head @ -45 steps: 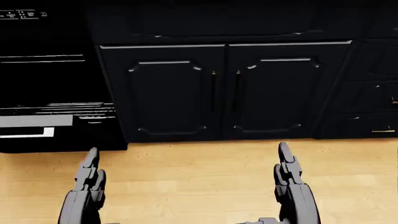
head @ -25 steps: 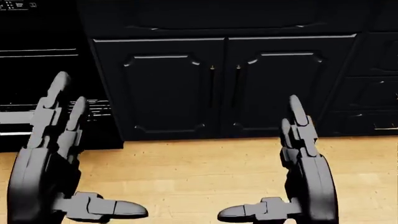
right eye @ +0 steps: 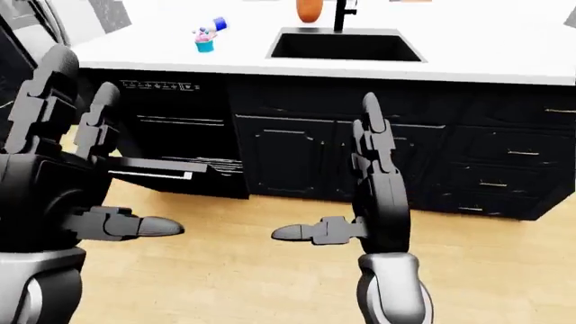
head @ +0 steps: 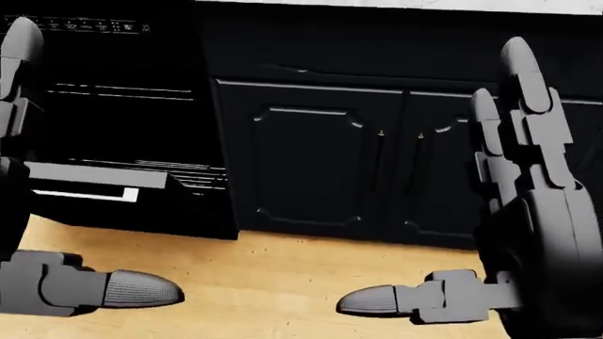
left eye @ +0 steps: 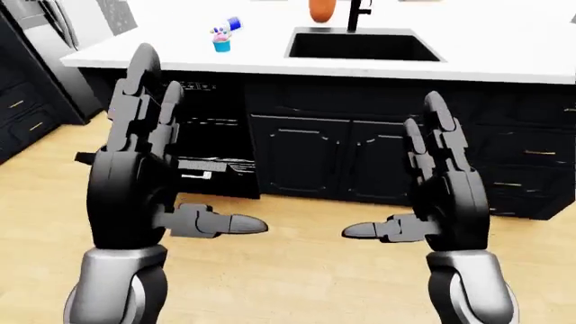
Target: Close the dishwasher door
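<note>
The black dishwasher (head: 104, 106) stands under the white counter, left of the sink cabinet. Its door (head: 94, 182) hangs partly open and tilts out toward me, with a pale top edge and rack lines showing behind it; it also shows in the left-eye view (left eye: 211, 167). My left hand (left eye: 175, 158) is raised and open, fingers up and thumb out, in front of the dishwasher opening and apart from it. My right hand (left eye: 400, 172) is raised and open in front of the cabinet doors. Both hands are empty.
The double cabinet doors (head: 330, 162) are right of the dishwasher, with drawers (right eye: 504, 162) further right. The counter (left eye: 504, 54) holds a black sink (left eye: 364, 44), an orange vase (left eye: 322, 9) and a small blue cup (left eye: 221, 44). A wood floor (left eye: 297, 270) lies below.
Both hands have risen higher in the view with fingers spread. The whole picture has shifted right, so the camera has turned left and more of the dishwasher shows.
</note>
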Available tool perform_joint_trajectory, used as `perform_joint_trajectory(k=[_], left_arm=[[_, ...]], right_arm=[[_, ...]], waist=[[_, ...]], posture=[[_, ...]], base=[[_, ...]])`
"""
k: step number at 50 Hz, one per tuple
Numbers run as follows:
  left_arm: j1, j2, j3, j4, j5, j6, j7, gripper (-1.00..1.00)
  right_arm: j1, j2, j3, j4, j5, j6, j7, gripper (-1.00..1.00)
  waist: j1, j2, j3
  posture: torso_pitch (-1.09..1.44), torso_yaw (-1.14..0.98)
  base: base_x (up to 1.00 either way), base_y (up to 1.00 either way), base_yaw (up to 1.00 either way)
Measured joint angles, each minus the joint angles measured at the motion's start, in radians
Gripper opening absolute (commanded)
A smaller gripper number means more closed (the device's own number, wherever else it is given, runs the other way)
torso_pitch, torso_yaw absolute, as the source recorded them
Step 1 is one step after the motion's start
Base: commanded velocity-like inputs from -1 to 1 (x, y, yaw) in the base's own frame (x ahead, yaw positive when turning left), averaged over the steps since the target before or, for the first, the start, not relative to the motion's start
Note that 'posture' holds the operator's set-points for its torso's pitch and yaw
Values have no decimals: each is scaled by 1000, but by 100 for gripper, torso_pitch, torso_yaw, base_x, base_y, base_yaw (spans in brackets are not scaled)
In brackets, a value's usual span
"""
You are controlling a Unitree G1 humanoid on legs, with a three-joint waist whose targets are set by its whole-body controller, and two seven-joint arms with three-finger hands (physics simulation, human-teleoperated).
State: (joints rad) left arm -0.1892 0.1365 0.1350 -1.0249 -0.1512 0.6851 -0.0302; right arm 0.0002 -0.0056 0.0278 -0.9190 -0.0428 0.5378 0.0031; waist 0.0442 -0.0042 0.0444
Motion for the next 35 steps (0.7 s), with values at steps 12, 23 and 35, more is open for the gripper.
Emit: perform_joint_trajectory(k=[12,23,35], left_arm=[[4,-31,3,4,28,-12,-36,100],[2,0,19,9,5,-1,0,100],[-14,14,27,4,-44,-2,14,100]], right_arm=[[13,0,7,21,-5,-35,-5,100],[49,8,51,59,-12,-66,7,100],[71,5,82,57,-39,-102,-6,100]], waist=[[-8,-2,-1],[17,23,-6],[-20,-54,-3]], posture=[[0,0],[0,0],[0,0]], base=[[0,0,100],[0,0,100],[0,0,100]])
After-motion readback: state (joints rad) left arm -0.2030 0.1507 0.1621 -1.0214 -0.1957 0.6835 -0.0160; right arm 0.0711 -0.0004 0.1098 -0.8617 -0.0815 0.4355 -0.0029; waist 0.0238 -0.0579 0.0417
